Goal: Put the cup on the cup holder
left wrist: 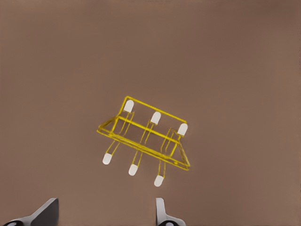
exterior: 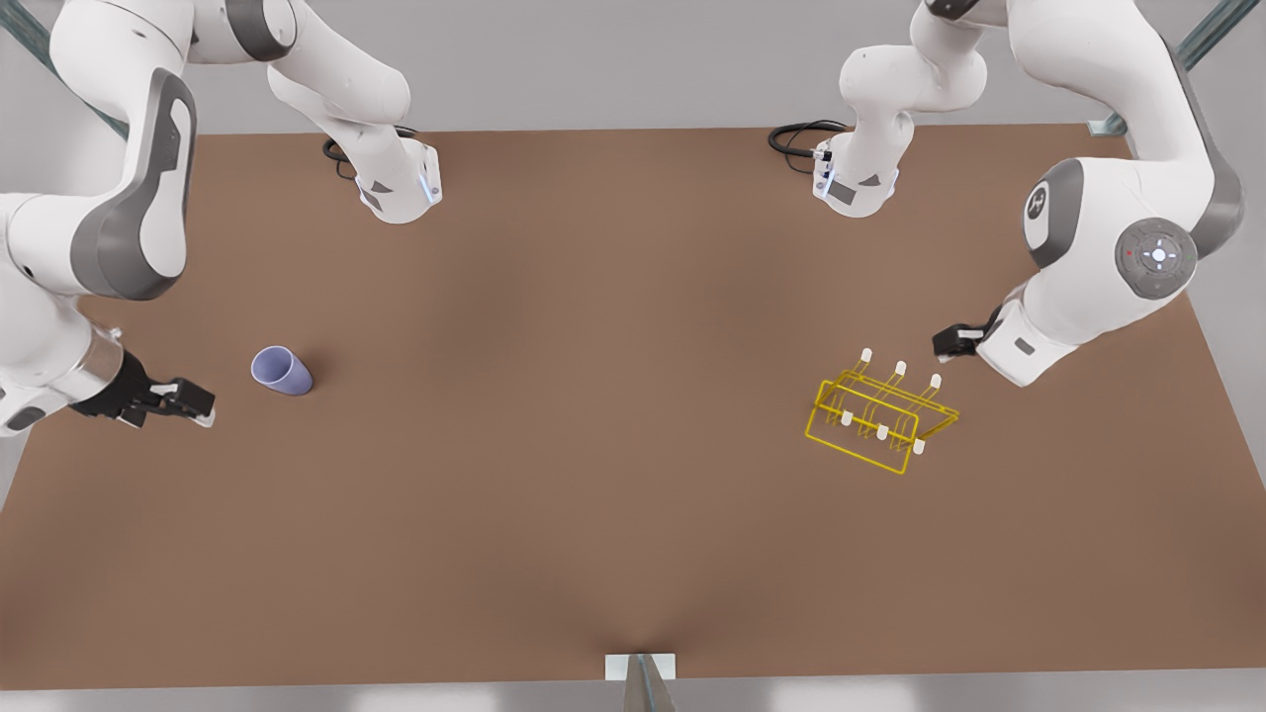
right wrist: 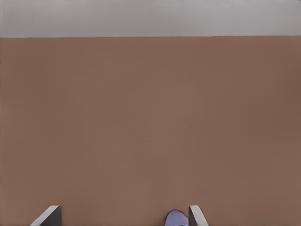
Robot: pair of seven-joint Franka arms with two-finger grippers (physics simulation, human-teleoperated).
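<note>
Nearest the front view's camera, the table [exterior: 593,514] carries the cup holder [exterior: 883,420] toward the front view's right, below the left gripper [exterior: 942,343], whose fingers [left wrist: 162,214] are spread wide and hold nothing. Toward the front view's left, the cup [exterior: 282,371] stands upright, just beside the right gripper [exterior: 203,405]. That gripper's fingertips [right wrist: 195,215] are parted and empty, with the cup's rim by one of them.

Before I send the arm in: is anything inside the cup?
The cup stands upright on the table, mouth up. The visible part of its inside looks empty; the deep end near its base is hidden by its own wall.
</note>
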